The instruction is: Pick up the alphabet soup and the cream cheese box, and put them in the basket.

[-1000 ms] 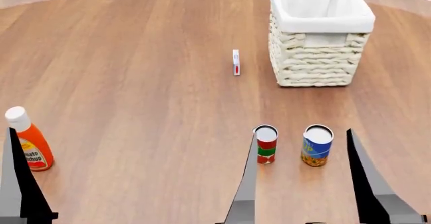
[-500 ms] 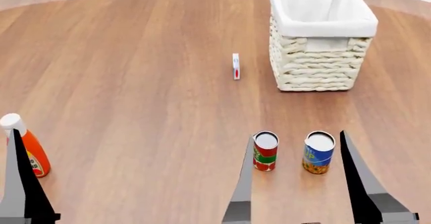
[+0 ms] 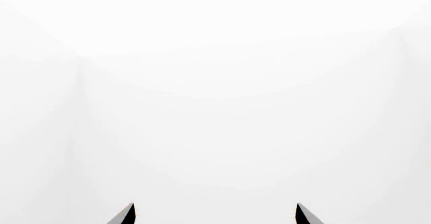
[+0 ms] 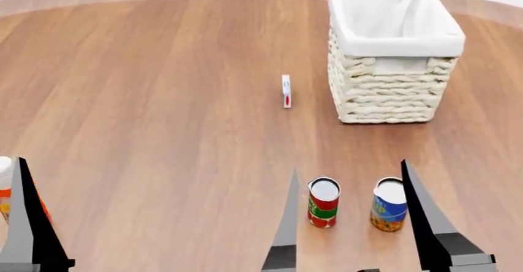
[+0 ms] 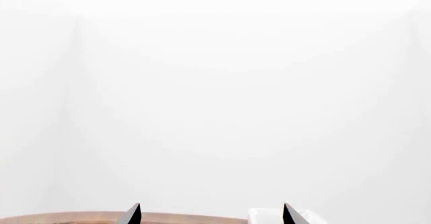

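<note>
Right hand (image 4: pixel 351 220) spread wide, red-and-green can (image 4: pixel 324 202) beside alphabet soup (image 4: pixel 388 204).

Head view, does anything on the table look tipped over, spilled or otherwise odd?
Mostly no: both cans stand upright, nothing spilled. Only the cream cheese box looks unusual, a thin flat box balanced on a narrow edge, left of the basket.

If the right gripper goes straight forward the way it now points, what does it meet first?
Probably nothing soon: the right gripper points almost level, above the table. Only the table's edge and the basket's rim show low down, apparently below that line; depth is unclear.
</note>
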You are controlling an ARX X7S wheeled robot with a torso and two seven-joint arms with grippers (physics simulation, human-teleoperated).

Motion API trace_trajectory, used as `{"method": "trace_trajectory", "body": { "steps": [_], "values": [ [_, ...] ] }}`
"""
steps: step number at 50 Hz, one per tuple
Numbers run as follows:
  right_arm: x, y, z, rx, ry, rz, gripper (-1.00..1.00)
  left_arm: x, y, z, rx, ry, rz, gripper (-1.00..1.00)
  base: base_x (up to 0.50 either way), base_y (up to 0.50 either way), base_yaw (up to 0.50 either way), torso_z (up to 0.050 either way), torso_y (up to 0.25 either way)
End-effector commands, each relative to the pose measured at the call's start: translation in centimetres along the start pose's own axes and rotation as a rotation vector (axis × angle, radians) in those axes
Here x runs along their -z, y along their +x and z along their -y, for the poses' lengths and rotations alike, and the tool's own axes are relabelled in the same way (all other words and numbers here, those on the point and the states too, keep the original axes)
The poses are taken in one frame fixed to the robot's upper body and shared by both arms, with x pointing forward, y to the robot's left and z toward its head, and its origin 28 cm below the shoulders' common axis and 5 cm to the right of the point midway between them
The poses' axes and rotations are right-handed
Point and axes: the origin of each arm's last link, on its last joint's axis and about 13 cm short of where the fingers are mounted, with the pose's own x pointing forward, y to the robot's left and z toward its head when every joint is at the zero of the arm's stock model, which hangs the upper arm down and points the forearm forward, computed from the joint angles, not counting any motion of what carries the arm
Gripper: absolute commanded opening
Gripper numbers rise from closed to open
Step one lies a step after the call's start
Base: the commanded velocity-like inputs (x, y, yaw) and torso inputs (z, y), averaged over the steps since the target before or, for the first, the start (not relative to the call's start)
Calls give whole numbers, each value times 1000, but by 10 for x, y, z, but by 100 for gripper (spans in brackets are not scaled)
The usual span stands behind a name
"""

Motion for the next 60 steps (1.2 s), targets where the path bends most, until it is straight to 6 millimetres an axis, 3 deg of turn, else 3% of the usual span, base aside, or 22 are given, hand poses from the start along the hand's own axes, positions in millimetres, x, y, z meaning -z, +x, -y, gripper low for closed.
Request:
{"method": "trace_trajectory", "body": {
  "steps": [1,60],
  "values": [
    [0,1,-1,-6,-1,-6,100,0,0,0,0,1,-3,100,172,0,0,0,0],
    [1,-1,0,-12,7,-15,100,3,-1,2,16,2,-10,100,173,0,0,0,0]
  ]
}}
